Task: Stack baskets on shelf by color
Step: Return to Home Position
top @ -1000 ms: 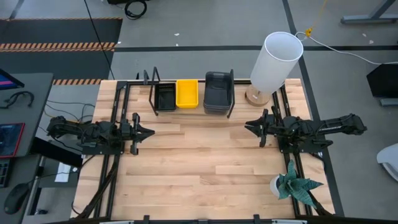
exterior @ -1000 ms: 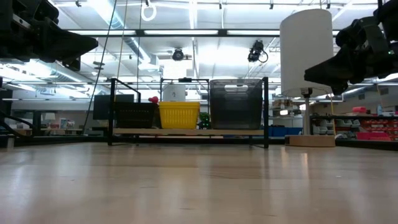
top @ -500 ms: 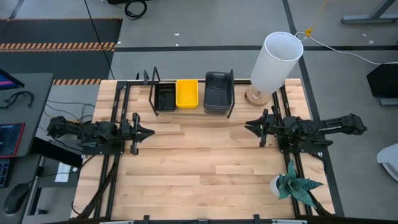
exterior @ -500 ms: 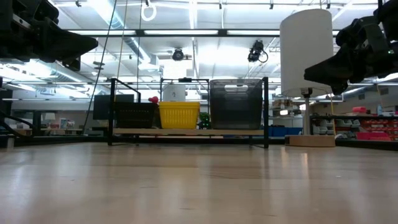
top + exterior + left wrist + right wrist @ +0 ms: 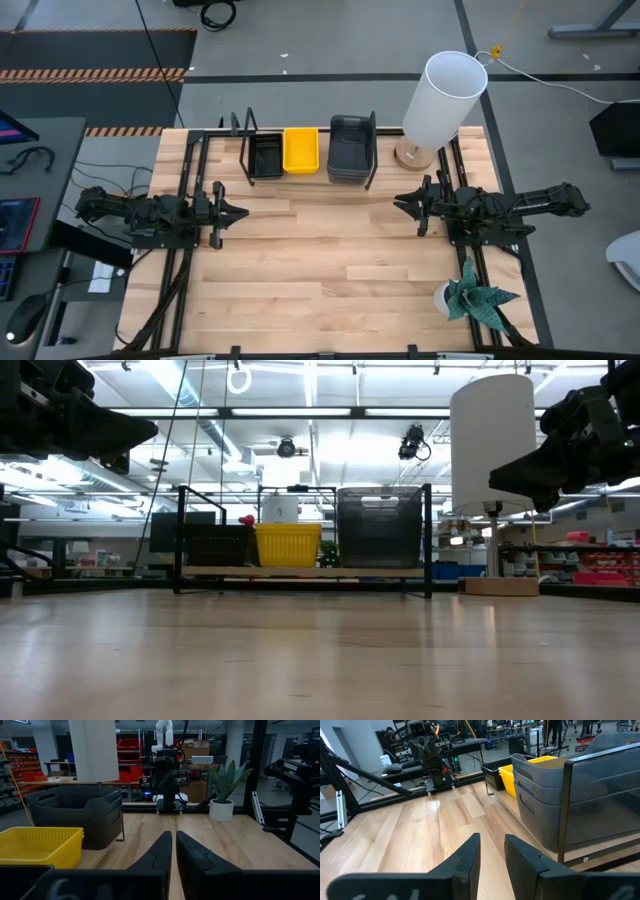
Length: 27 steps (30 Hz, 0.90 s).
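On the shelf [image 5: 300, 572] at the table's far edge, between black uprights, stand a black mesh basket [image 5: 265, 157], a yellow basket [image 5: 300, 150] and nested dark grey baskets [image 5: 350, 148], side by side on the board. How many yellow or black ones lie nested does not show. My left gripper [image 5: 240, 212] hovers over the table's left part, fingers shut and empty [image 5: 173, 842]. My right gripper [image 5: 400, 203] hovers over the right part, facing the left one, its fingers a little apart and empty [image 5: 492, 845].
A tall white lamp [image 5: 440, 100] on a wooden foot stands at the far right corner, next to the grey baskets. A small potted plant [image 5: 470, 295] sits near the right edge. Bare wooden tabletop [image 5: 320, 260] lies between and in front of the arms.
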Available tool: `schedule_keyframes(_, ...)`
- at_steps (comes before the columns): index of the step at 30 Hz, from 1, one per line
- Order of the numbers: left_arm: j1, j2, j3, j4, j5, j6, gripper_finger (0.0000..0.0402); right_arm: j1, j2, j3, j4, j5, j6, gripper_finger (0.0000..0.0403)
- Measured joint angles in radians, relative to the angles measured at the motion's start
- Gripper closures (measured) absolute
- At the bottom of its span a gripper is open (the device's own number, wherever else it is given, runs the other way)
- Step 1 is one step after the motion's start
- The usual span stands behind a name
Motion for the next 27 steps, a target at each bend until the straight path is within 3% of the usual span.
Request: schedule_keyframes(27,0.000,0.000,0.000,0.000,0.000,0.000,0.0374,0.000,0.000,0.000,0.000,0.000,0.000,0.0310)
